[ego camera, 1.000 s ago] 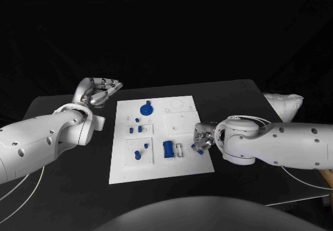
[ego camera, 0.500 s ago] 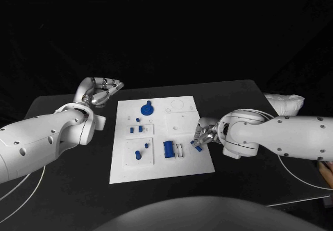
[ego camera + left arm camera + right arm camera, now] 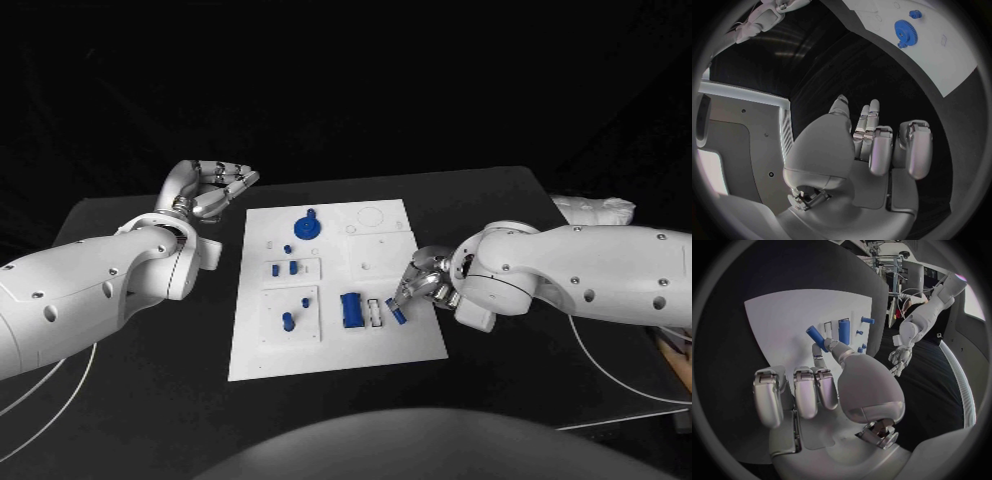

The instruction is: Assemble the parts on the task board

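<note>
The white task board (image 3: 332,345) lies in the middle of the black table. On it sit a blue gear (image 3: 304,226), a pair of small blue pieces (image 3: 289,267), a slanted blue peg (image 3: 287,320) and an upright blue block (image 3: 351,309). My right hand (image 3: 424,284) hovers over the board's right edge and pinches a small blue peg (image 3: 397,312) (image 3: 816,337) between thumb and finger, just right of the white slot (image 3: 372,312) beside the block (image 3: 844,331). Off the board's far left corner my left hand (image 3: 214,188) (image 3: 873,145) holds nothing, its fingers loosely bent.
A crumpled white object (image 3: 594,210) lies at the table's far right. Thin cables (image 3: 620,385) hang by the table's near corners. Bare black table (image 3: 159,400) runs along both sides of the board.
My right hand has shifted left with the blue peg, bringing it closer to the white slot beside the blue block. The left hand has stayed put.
</note>
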